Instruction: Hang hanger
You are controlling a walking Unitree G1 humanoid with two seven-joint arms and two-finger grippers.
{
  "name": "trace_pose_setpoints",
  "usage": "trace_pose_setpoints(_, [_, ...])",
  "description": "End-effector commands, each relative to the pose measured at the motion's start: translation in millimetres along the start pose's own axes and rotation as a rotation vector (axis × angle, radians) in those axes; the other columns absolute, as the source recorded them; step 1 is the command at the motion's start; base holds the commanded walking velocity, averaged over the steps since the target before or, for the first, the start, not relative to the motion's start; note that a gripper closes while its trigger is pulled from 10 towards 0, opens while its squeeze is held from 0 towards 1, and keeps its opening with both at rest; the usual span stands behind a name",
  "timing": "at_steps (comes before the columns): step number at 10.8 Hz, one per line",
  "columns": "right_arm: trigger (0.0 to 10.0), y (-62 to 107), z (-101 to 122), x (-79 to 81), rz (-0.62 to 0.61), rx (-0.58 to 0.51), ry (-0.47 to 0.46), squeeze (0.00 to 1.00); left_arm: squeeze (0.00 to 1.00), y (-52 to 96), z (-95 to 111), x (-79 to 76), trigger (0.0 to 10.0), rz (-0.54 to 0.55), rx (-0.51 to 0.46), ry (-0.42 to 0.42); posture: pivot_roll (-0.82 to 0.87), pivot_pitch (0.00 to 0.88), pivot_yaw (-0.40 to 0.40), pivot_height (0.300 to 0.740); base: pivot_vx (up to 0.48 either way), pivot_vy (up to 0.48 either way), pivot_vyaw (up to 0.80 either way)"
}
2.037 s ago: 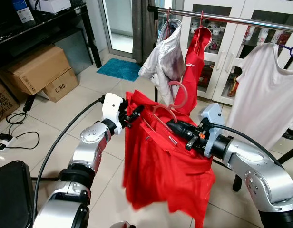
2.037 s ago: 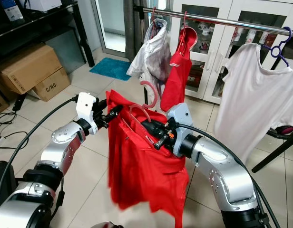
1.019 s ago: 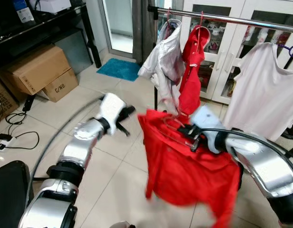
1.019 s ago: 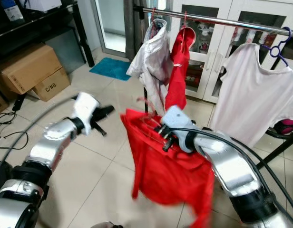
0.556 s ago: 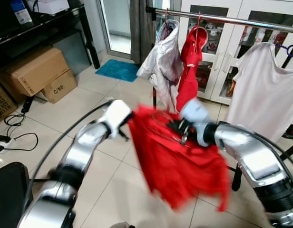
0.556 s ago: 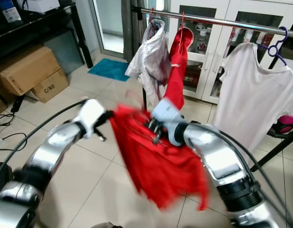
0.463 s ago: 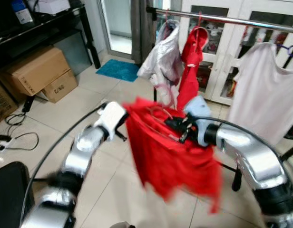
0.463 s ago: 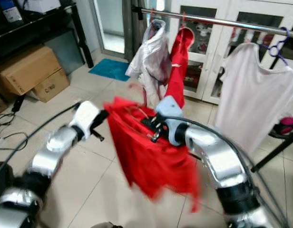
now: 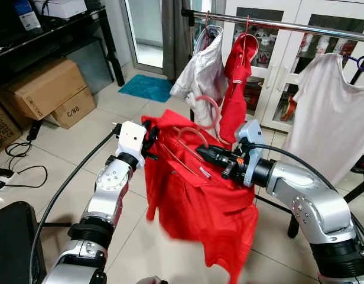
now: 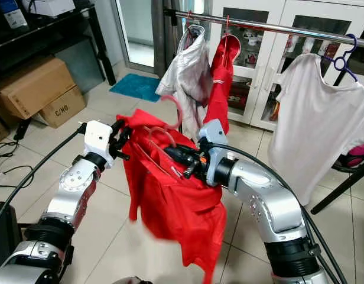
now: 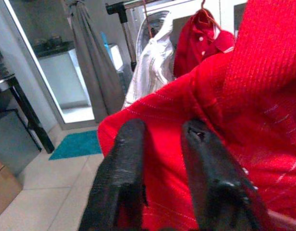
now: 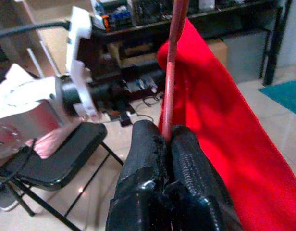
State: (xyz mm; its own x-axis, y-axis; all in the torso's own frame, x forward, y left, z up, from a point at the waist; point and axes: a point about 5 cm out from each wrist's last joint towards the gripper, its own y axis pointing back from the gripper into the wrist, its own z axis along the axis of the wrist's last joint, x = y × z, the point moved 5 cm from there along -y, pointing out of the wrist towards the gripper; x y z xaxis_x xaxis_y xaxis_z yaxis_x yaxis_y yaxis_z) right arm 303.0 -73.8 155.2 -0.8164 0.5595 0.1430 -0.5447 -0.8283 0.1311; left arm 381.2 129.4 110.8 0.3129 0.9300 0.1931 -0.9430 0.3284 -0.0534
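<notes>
My right gripper point(image 9: 207, 154) jaws pinch the pink hanger point(image 9: 197, 135), hook pointing up toward the rail point(image 9: 270, 22) above; left gripper point(image 9: 151, 139) jaws are open at the red shirt point(image 9: 200, 207).

Clothes rail point(image 9: 300, 25) up ahead. Grey shirt point(image 9: 200, 77) and red shirt point(image 9: 236, 89) crowd its left end. White t-shirt point(image 9: 330, 112) fills right side. Open stretch of bar between red shirt and white t-shirt. Held red garment point(image 9: 200, 201) hangs in front, blocking lower approach.
</notes>
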Motion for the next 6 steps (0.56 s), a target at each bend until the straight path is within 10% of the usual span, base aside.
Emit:
trace_pose_setpoints(1, [0.0, 0.3, 14.3, 7.3, 0.038, -0.054, 0.024, 0.0, 1.0, -0.1, -1.9, 3.5, 10.0, 0.006, 0.01, -0.013, -0.15, 0.0, 0.09, 0.74, 0.0, 0.0, 0.0])
trace_pose_setpoints(2, [0.0, 0.8, 15.1, 9.2, 0.049, -0.056, 0.027, 0.0, 1.0, -1.1, -1.5, 2.8, 10.0, -0.002, 0.006, 0.01, -0.15, 0.0, 0.091, 0.74, 0.0, 0.0, 0.0])
trace_pose_setpoints(3, [0.0, 1.4, 16.0, 10.9, 0.059, -0.057, 0.033, 0.0, 0.98, -2.2, -1.7, 0.0, 7.6, -0.025, 0.013, 0.025, -0.15, 0.0, 0.092, 0.74, 0.0, 0.0, 0.0])
trace_pose_setpoints(4, [0.0, 1.8, 15.8, 10.9, 0.058, -0.052, 0.04, 0.0, 0.0, -1.7, 1.8, -5.0, 0.0, -0.066, -0.007, 0.022, -0.15, 0.0, 0.094, 0.74, 0.0, 0.0, 0.0])
trace_pose_setpoints(5, [0.0, 2.0, 15.4, 10.2, 0.054, -0.049, 0.044, 0.0, 0.0, 0.6, 2.6, -10.2, 0.4, -0.112, -0.015, 0.013, -0.15, 0.0, 0.097, 0.74, 0.0, 0.0, 0.0])
trace_pose_setpoints(6, [0.0, 2.5, 14.8, 9.0, 0.048, -0.046, 0.048, 0.0, 0.0, 12.1, -2.7, -11.7, 10.0, -0.163, 0.002, -0.047, -0.15, 0.0, 0.1, 0.74, 0.0, 0.0, 0.0])
